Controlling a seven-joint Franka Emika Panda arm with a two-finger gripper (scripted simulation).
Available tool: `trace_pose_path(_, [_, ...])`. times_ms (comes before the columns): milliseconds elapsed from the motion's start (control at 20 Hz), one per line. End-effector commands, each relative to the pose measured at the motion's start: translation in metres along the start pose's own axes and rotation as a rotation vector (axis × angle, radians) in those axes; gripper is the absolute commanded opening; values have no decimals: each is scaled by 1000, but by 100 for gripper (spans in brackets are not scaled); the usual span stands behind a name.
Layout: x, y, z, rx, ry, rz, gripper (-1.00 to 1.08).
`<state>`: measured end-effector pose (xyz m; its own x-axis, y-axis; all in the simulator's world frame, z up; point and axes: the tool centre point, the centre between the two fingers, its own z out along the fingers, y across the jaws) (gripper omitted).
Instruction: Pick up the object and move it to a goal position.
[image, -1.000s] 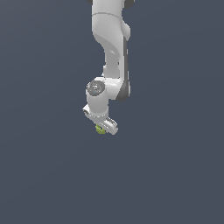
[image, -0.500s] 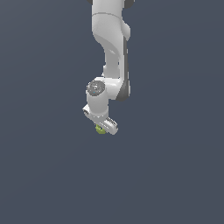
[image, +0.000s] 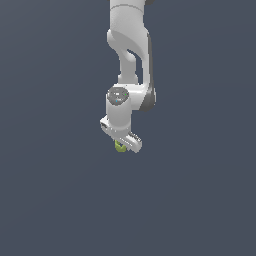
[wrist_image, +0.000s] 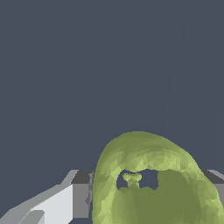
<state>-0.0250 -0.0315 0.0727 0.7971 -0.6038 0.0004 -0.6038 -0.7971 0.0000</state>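
Note:
The object (image: 119, 146) is a small yellow-green lumpy thing that peeks out under the white hand of the arm in the exterior view. My gripper (image: 121, 145) is shut on it, and the hand hides most of it. In the wrist view the object (wrist_image: 153, 175) fills the space between the two fingers (wrist_image: 81, 199) and shows a darker hollow in its middle. The fingers press on both its sides. The arm hangs down from the top of the exterior view.
A plain dark grey surface (image: 55, 190) fills the background in both views. No other objects or edges show.

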Motion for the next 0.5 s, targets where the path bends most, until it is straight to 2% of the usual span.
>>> trace_pose_path(0, [-7, -15, -14, 0, 1, -1, -100])
trace_pose_path(450, [-39, -89, -83, -1, 2, 0, -100])
